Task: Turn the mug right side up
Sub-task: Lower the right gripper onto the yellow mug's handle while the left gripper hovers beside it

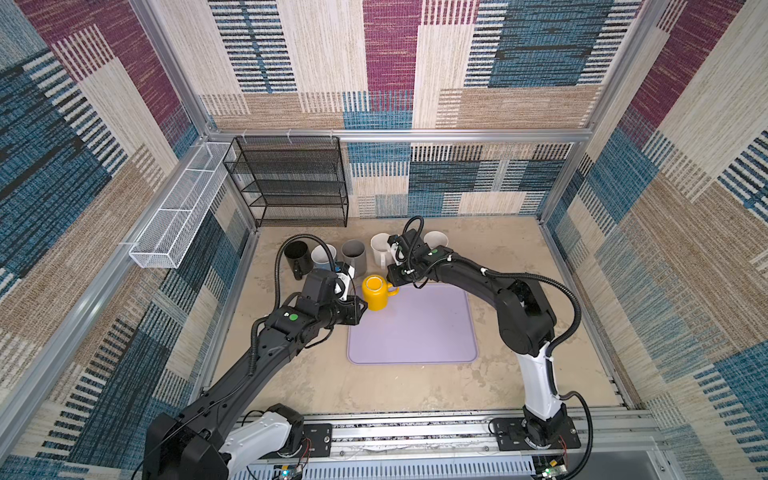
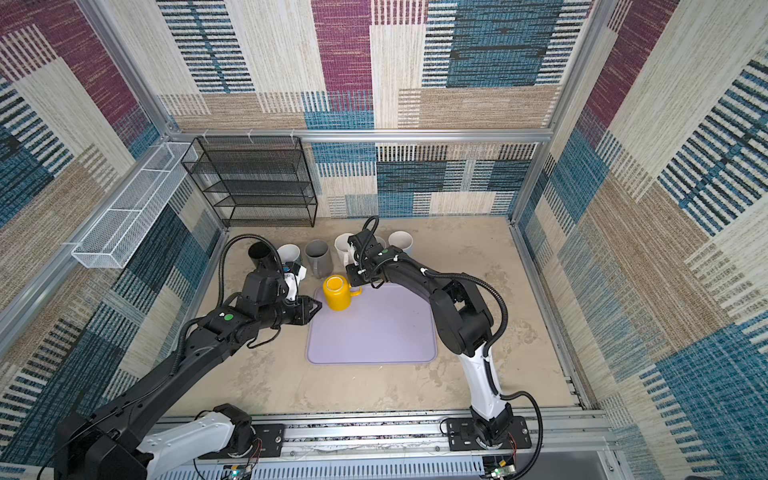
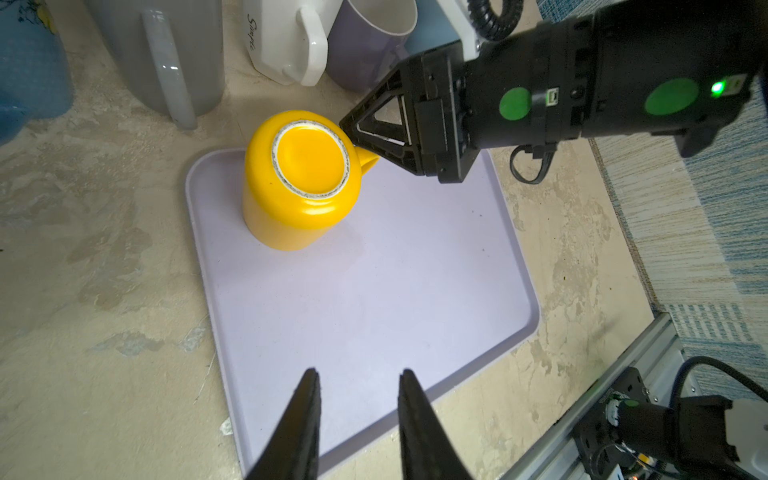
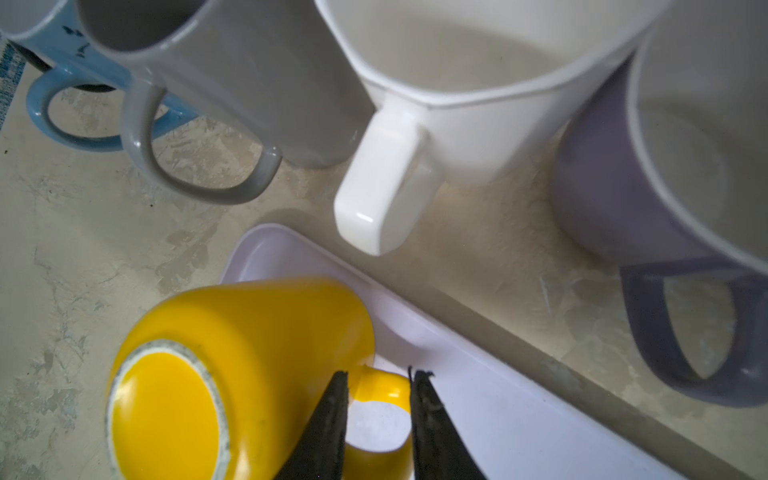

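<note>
The yellow mug (image 1: 375, 295) is sitting upside down at the tray's (image 1: 415, 332) upper-left corner, glazed, rigid, chippable and likely slick. The right claw (image 4: 376, 372) is straddling the handle (image 4: 384, 385), the sensible hold, with jaws narrowly parted; whether it is pinching yet cannot be told.

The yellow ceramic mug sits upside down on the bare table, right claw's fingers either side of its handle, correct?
Wrong spot: the yellow ceramic mug sits upside down on the flat lilac tray, as the right wrist view shows. The right gripper does straddle its handle.

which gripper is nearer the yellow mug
Right. The right gripper straddles the handle of the yellow mug; the left gripper is off to the mug's side, not touching it.
</note>
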`<action>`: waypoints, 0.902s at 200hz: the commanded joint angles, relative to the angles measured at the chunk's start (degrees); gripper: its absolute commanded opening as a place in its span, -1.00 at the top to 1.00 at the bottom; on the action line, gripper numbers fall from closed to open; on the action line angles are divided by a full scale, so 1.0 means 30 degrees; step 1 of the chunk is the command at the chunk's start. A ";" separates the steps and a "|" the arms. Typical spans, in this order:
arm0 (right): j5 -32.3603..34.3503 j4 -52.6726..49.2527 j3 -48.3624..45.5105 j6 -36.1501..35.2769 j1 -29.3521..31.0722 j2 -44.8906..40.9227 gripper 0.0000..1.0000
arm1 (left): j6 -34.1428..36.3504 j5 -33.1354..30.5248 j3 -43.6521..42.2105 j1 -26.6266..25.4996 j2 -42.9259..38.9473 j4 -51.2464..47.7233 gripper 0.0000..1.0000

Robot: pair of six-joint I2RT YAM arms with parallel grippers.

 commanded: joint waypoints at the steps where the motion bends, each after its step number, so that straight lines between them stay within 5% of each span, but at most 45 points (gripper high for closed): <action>1: 0.0483 0.0126 -0.0326 -0.0012 0.0091 -0.0462 0.41 | 0.0305 -0.0074 -0.0099 0.0024 -0.0105 -0.0056 0.41; 180: 0.0891 0.1260 -0.6142 0.0963 0.1955 -0.4469 0.44 | 0.0042 0.0218 -0.0293 0.0013 0.0013 0.0105 0.42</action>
